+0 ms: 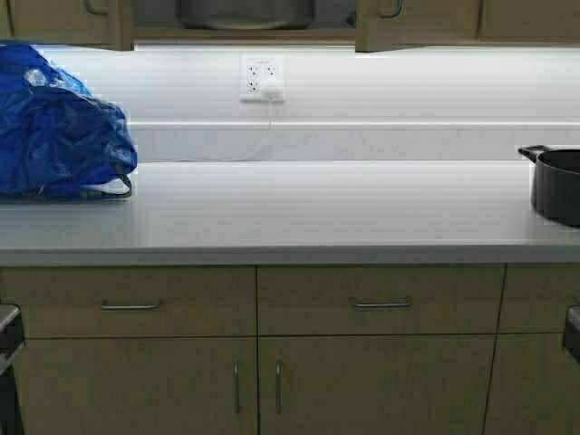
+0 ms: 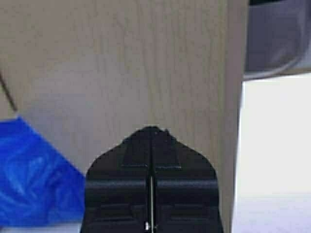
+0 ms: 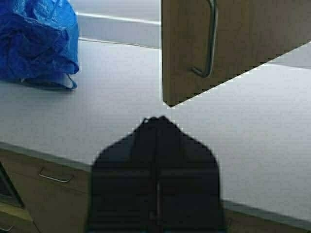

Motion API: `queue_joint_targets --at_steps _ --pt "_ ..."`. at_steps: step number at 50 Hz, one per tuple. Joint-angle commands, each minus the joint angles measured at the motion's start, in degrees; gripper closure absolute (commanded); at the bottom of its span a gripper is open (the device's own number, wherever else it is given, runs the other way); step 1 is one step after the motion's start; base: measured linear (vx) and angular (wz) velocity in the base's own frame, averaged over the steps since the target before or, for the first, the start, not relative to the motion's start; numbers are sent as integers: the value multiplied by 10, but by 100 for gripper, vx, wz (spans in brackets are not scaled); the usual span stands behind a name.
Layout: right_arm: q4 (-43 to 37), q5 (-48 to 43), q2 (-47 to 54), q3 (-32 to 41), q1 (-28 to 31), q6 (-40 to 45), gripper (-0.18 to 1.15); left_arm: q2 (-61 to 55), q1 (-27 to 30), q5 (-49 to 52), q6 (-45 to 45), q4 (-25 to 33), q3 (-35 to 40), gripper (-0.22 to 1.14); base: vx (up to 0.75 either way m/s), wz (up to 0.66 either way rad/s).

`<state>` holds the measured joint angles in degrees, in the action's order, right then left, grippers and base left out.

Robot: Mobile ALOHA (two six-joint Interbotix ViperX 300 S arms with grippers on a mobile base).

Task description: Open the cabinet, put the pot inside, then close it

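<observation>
The cabinet (image 1: pixel 417 20) hangs along the top edge of the high view with both doors swung open. The grey pot (image 1: pixel 245 13) sits inside on the shelf between them; its underside also shows in the left wrist view (image 2: pixel 274 41). My left gripper (image 2: pixel 152 130) is shut and empty, its tips at the flat face of the left door (image 2: pixel 146 68). My right gripper (image 3: pixel 156 119) is shut and empty, just below the lower corner of the right door (image 3: pixel 184 53), near its metal bar handle (image 3: pixel 210 43). Neither gripper shows in the high view.
A blue plastic bag (image 1: pixel 59 122) lies at the left of the grey counter (image 1: pixel 299 213). A second dark pot (image 1: pixel 557 186) stands at the counter's right edge, partly cut off. A wall socket (image 1: pixel 263 77) is behind. Floor cabinets with drawers (image 1: pixel 381 304) are below.
</observation>
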<state>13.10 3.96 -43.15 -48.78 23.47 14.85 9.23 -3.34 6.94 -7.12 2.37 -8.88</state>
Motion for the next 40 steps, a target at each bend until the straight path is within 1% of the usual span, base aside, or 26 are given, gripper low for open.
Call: queue_joint_targets --at_steps 1,9,12,14,17,21,26,33,40 --pt "-3 -4 -12 1 3 0 90 -75 -13 -5 -1 1 104 89 2 -1" --pt "-3 -3 -22 4 3 -3 90 -161 -18 3 3 2 212 89 2 -1" --pt "-3 2 -25 6 2 -4 90 -164 -18 22 4 3 223 89 1 2" --pt "-1 4 -26 10 2 -6 90 -155 -18 29 4 3 216 89 1 -1" --pt "4 10 -25 20 -1 -8 90 -123 -18 27 3 2 178 89 2 -3" --pt "11 10 -12 49 -18 -9 90 -79 -18 11 0 1 125 89 3 -4" --pt "12 3 36 113 -53 -8 90 -22 -18 -8 4 2 54 89 4 -1" --pt "12 6 146 245 -62 -8 90 43 -19 -28 4 2 -33 89 3 1" --pt "9 27 277 387 -62 -8 90 79 -19 -57 6 3 -99 89 2 3"
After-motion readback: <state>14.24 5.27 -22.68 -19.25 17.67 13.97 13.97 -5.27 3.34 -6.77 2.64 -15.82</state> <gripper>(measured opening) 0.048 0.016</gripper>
